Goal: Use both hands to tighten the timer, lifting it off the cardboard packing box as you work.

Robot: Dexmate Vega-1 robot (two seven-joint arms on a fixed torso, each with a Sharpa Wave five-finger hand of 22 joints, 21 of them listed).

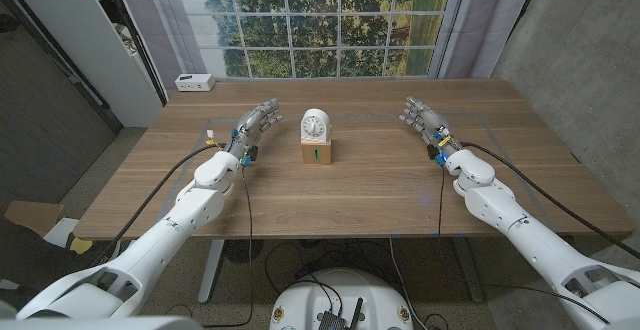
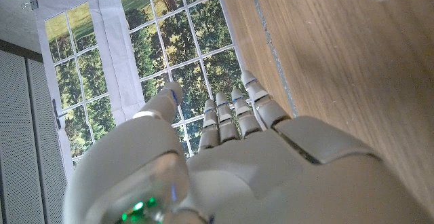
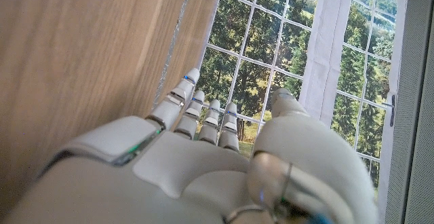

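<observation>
Head view: white timer (image 1: 316, 125) upright on cardboard packing box (image 1: 316, 151), mid-table (image 1: 380, 185). Left hand (image 1: 252, 125) well left of box, fingers extended, holding nothing. Right hand (image 1: 426, 120) well right, likewise extended, holding nothing.

The timer (image 1: 315, 124) is white and rounded, with a dial on its front (markings too small to read). It stands upright on top of the box (image 1: 316, 152), a small tan cardboard cube with a dark green mark on its near face. The box rests on the worktop (image 1: 380, 185), near the middle, slightly closer to the far edge.
</observation>
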